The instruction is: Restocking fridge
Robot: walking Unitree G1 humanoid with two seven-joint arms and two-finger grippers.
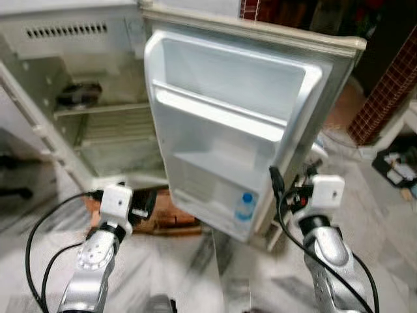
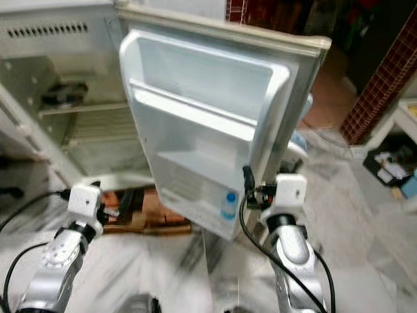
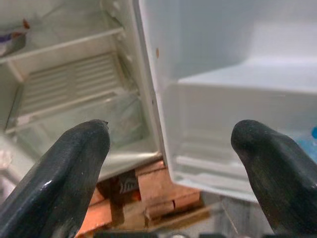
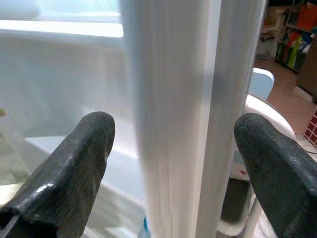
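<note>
The white fridge stands open, its door (image 1: 241, 124) swung out toward me with empty upper door shelves. A clear water bottle with a blue cap (image 1: 245, 207) stands in the lowest door shelf. My left gripper (image 3: 168, 153) is open and empty, low in front of the gap between the cabinet and the door's hinge side. My right gripper (image 4: 173, 163) is open too, with one finger on either side of the door's free edge (image 4: 198, 99), not touching it. Inside the cabinet a dark object (image 1: 78, 94) lies on a wire shelf (image 1: 104, 111).
The fridge rests on bricks and a wooden board (image 1: 172, 218) on the marble floor. Behind the door stands a white and blue seat (image 4: 260, 99). A brick-patterned wall (image 1: 384, 91) and boxes on the floor (image 1: 397, 166) are at the right.
</note>
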